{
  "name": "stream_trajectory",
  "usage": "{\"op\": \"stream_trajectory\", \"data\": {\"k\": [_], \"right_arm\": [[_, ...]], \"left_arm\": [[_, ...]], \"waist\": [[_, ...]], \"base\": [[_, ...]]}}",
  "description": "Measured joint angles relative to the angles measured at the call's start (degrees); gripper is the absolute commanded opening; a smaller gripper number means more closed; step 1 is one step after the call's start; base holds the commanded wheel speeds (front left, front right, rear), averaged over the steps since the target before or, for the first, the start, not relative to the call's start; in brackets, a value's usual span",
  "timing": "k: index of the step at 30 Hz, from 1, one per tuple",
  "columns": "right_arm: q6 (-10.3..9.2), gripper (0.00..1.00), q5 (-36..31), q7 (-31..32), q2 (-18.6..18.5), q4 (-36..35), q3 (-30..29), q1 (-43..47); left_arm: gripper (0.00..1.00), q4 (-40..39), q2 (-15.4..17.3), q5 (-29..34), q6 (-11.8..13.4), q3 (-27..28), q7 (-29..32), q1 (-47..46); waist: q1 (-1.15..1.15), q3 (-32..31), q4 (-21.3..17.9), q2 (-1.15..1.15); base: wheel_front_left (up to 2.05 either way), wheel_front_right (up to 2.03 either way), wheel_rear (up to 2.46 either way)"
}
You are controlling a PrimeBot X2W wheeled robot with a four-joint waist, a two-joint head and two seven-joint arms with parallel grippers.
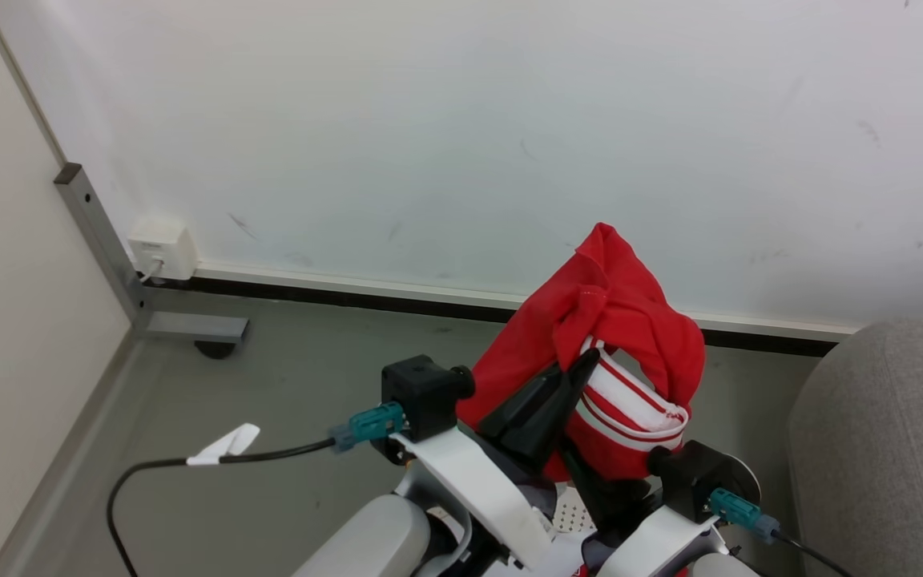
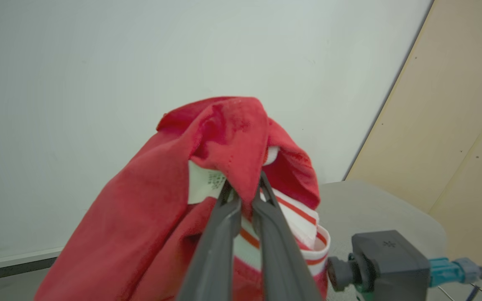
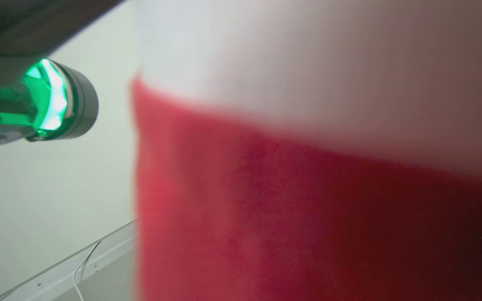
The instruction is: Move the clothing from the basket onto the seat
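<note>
**A:** Where is the clothing just now?

**B:** Up in the air. The red garment (image 1: 630,312) hangs in front of the white wall (image 1: 461,120), above the floor (image 1: 285,385) and well to the left of the grey seat (image 1: 886,449), touching neither.

**A:** Who has it?

**B:** The left gripper (image 1: 586,362). In the left wrist view its fingers (image 2: 220,238) are pressed nearly together, with a fold of red cloth nipped between the tips. The right gripper (image 1: 607,490) sits below the striped trim (image 1: 630,405). Its fingers are together, but I cannot tell whether any cloth lies between them (its own camera is smothered in blurred red fabric).

**A:** So what is the step in hand?

**B:** Handing it over to the right gripper, I'd judge. The pinch should be firm, since it holds only a small fold and the bulk drapes down one side. The swing to the right afterwards should be smooth, so the loose tail doesn't catch on the forearms. Get the whole bundle above the cushion before lowering. Then land the low part first, and part the fingers only once the weight rests on the seat.

**A:** And the risk?

**B:** The thin pinch could slip mid-swing and drop the garment on the floor short of the seat.
</note>
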Motion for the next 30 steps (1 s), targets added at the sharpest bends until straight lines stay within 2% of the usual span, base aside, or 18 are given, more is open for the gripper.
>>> {"op": "stream_trajectory", "data": {"k": [13, 14, 15, 16, 23, 30], "right_arm": [[0.0, 0.0, 0.0, 0.0, -0.1, -2.0, -1.1, 1.0], [0.0, 0.0, 0.0, 0.0, -0.3, -2.7, -1.3, 1.5], [0.0, 0.0, -0.1, 0.0, -0.4, -3.4, -1.6, 2.0], [0.0, 0.0, -0.1, 0.0, -0.6, -4.1, -2.1, 2.5], [0.0, 0.0, -0.6, 0.0, -1.9, -7.2, -7.1, 5.1], [0.0, 0.0, -1.7, 0.0, -3.0, -9.2, -11.3, 5.8]], "left_arm": [[0.02, 2.2, 1.3, -1.8, 0.7, 2.3, -0.6, 0.0], [0.17, 2.5, 1.4, -2.0, 0.9, 2.5, -0.6, 0.0], [0.56, 2.9, 1.5, -2.1, 1.0, 2.5, -0.6, 0.0], [1.0, 3.1, 1.5, -2.1, 1.2, 2.5, -0.6, 0.0], [1.0, 3.1, 1.3, -2.1, 0.8, 1.4, -1.6, 0.2], [1.0, 2.6, 2.3, -1.6, -0.1, 0.9, -4.5, 0.5]], "waist": [[0.0, 0.4, -1.5, 0.0], [0.0, 0.4, -1.7, 0.0], [0.0, 0.4, -2.0, 0.0], [0.0, 0.4, -2.2, 0.0], [0.0, 0.7, -5.0, 0.0], [0.0, 1.4, -9.5, 0.0]], "base": [[0.0, 0.0, 0.0], [0.0, 0.0, 0.0], [0.0, 0.0, 0.0], [0.0, 0.0, 0.0], [0.0, 0.0, 0.0], [0.0, 0.0, 0.0]]}}
